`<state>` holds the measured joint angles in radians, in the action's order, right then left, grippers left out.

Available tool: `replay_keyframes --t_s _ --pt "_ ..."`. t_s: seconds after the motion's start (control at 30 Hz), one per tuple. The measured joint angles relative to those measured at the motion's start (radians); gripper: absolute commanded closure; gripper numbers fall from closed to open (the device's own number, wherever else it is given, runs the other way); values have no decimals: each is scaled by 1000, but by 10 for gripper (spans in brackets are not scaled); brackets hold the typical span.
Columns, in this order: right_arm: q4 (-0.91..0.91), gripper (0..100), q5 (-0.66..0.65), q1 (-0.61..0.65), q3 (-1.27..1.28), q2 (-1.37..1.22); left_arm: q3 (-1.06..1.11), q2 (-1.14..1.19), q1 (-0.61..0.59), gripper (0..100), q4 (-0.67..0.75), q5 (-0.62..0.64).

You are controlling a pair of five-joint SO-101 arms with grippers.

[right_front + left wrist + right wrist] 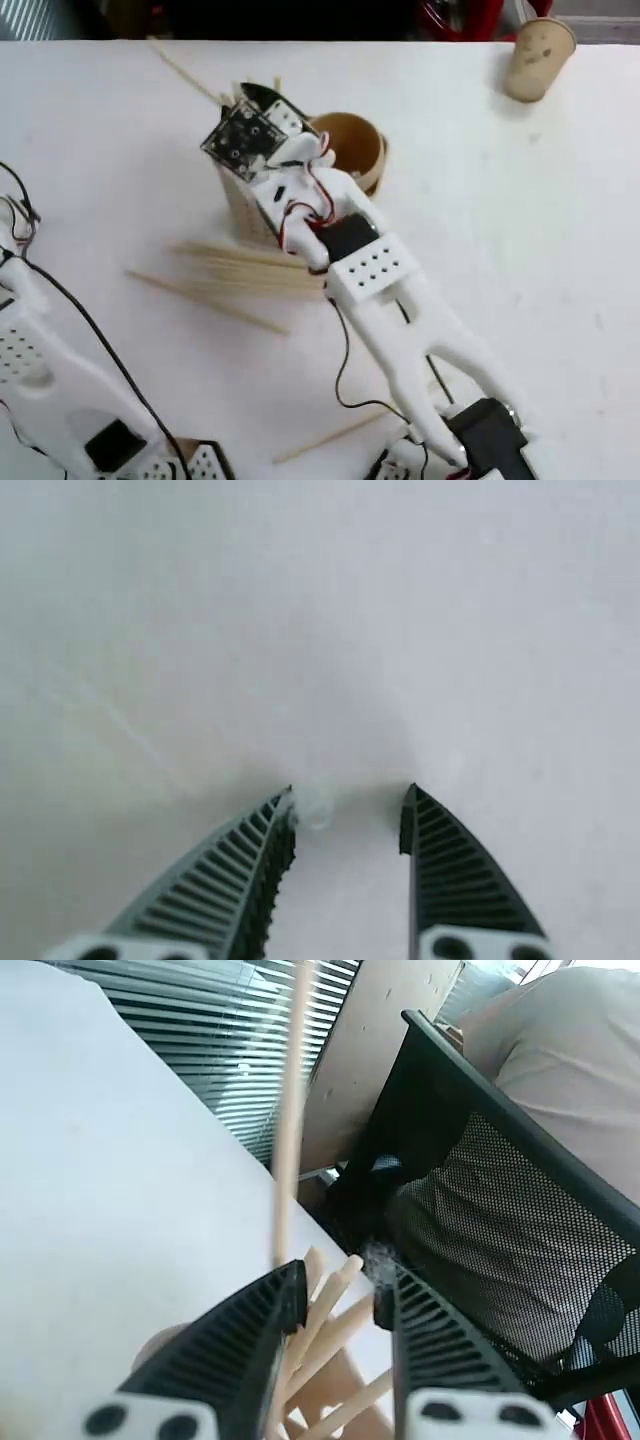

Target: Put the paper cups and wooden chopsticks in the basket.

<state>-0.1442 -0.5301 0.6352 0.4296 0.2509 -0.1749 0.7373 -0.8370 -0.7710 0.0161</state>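
Chopsticks [322, 1305] are lying between the right gripper's [340, 1280] parted jaws, probably dropping into the basket [240, 208] beyond their tips. The left gripper [347, 805] is idling, jaws spread over table [300, 630].

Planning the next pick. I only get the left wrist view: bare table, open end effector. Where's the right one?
Observer: The right end effector is mid-table, among chopsticks that stick up at angles.
Operator: Any lying loose?
Observer: Yes, loose chopsticks lie flat in a pile beside the right arm.
Operator: Cups?
Observer: One paper cup sits at the far right corner, apart from everything else.
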Motion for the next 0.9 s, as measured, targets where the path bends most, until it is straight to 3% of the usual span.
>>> replay_keyframes --t_s 0.2,0.27,0.43,0.57,0.7,0.9 --pt "-147 985 0 0 0 75 0 0 3 819 0 0" --pt "-235 972 0 2 0 138 -2 0 3 819 0 -28" --pt "-595 981 0 -6 0 351 -34 -43 3 819 -37 -269" --pt "-936 981 0 -9 -2 522 -49 -180 -9 819 -244 -381" --pt "-1208 981 -2 -74 34 680 -49 -442 52 819 -499 -658" --pt "-1287 981 -55 -308 330 888 -49 -852 221 823 -934 -994"
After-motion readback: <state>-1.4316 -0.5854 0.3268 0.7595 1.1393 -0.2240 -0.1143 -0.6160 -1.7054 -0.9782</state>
